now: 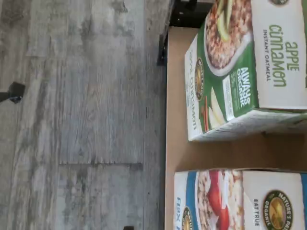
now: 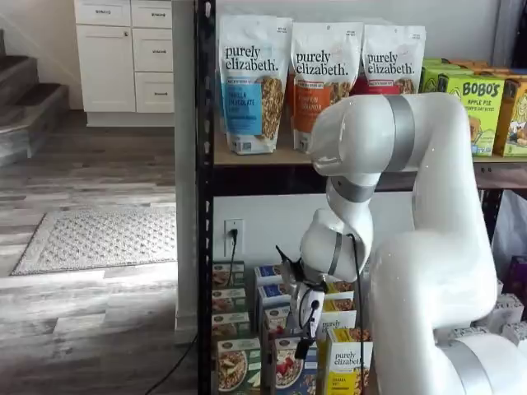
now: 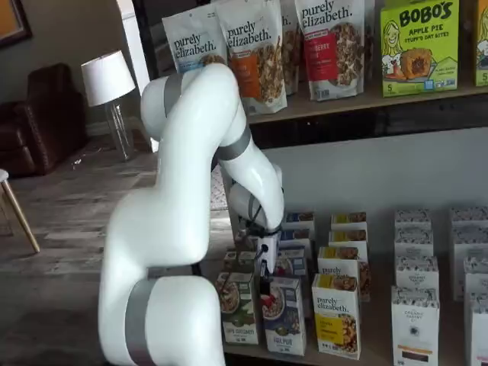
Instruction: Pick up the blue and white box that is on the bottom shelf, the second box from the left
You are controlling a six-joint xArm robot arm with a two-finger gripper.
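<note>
**A:** Your arm (image 3: pixel 191 213) crowds the bottom shelf (image 1: pixel 216 153); the gripper (image 3: pixel 263 263) hangs just above the blue and white box (image 3: pixel 284 324), front row.

**B:** Open?

**A:** Yes. The green-and-white box (image 3: pixel 238 309) stands close beside, so a finger could clip it.

The white arm (image 3: pixel 183 229) bends down from its shoulder, wrist lowered, the hand (image 2: pixel 306 317) pointing downward; its fingers are parted
</note>
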